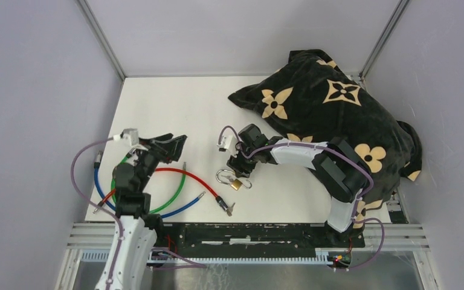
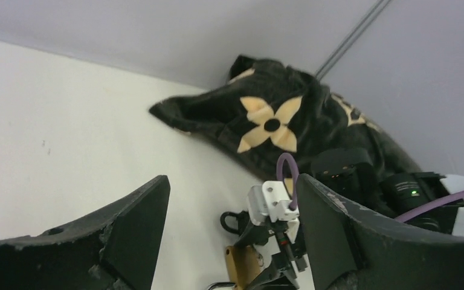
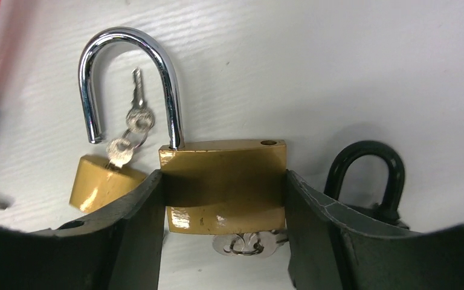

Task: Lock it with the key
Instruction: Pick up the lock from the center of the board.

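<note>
Farthest left, below and beside the left jaws, red, green and blue cables point(image 1: 172, 170) lie looped on the white worktop point(image 1: 157, 103). The left gripper point(image 1: 178, 148) hangs above them with its jaws spread wide and nothing between them; through that gap its wrist camera sees bare worktop and the other arm. To the right, the right gripper point(image 3: 223, 175) is down at the worktop. Just outside its left finger lies a smaller brass lock point(image 3: 99, 184), tilted, with a small key point(image 3: 136, 103) on linked rings resting inside the curve of the bigger lock's shackle. Between the jaws sits the brass padlock point(image 3: 223, 193), lying flat, and the two fingers point(image 3: 139, 235) press against the left and right sides of its body. Its chrome shackle point(image 3: 127, 42) points away from the jaws and stands open: one leg is seated in the body while the other ends free, swung away from its hole. At the near edge of the body, deep between the jaws, the key point(image 3: 241, 244) and its ring show; I cannot tell whether it sits in the keyhole. Just outside the right finger a black shackle point(image 3: 368, 163) curves up. Beyond the right arm lies a black cushion point(image 1: 338, 103) with beige flowers.
</note>
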Controlling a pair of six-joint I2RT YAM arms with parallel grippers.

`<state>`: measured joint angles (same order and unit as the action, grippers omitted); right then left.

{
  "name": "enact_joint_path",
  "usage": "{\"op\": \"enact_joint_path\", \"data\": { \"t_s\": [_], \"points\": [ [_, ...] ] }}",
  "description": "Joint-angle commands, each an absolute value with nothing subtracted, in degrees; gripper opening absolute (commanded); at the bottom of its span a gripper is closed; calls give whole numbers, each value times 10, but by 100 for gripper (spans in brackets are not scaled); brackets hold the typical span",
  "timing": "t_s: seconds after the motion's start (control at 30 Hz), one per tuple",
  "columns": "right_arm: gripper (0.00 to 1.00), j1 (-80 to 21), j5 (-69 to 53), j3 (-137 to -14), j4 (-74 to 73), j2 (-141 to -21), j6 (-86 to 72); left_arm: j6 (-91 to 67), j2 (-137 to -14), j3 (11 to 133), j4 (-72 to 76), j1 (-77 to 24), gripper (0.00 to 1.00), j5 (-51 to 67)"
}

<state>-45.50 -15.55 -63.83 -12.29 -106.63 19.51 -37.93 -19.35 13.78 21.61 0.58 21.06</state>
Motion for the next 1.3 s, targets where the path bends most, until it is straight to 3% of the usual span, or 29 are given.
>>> {"op": "enact_joint_path", "data": {
  "t_s": [0.0,0.2,0.43,0.63,0.93,0.97,1.07,1.13,1.23,1.27],
  "points": [
    [2,-445,-218,-597,-68,-1006,182,-250,-344,259,93,-16,81,371],
    [0,-436,-260,-537,-5,-950,158,-89,-541,360,-56,-84,82,476],
    [0,-413,-328,-509,47,-923,124,47,-686,386,-73,-208,88,475],
    [0,-406,-369,-494,61,-912,112,156,-768,396,-95,-227,82,454],
    [0,-400,-390,-513,40,-919,129,190,-836,418,-90,-250,58,462],
    [0,-399,-391,-516,38,-921,131,196,-840,420,-97,-252,52,466],
    [0,-395,-400,-519,36,-924,134,218,-848,427,-120,-259,19,475],
    [0,-395,-413,-519,39,-926,134,236,-848,433,-139,-262,3,483],
    [3,-395,-430,-518,40,-927,137,260,-842,436,-159,-264,2,497],
    [10,-395,-436,-517,39,-927,141,261,-837,436,-160,-265,2,503]
  ]
}}
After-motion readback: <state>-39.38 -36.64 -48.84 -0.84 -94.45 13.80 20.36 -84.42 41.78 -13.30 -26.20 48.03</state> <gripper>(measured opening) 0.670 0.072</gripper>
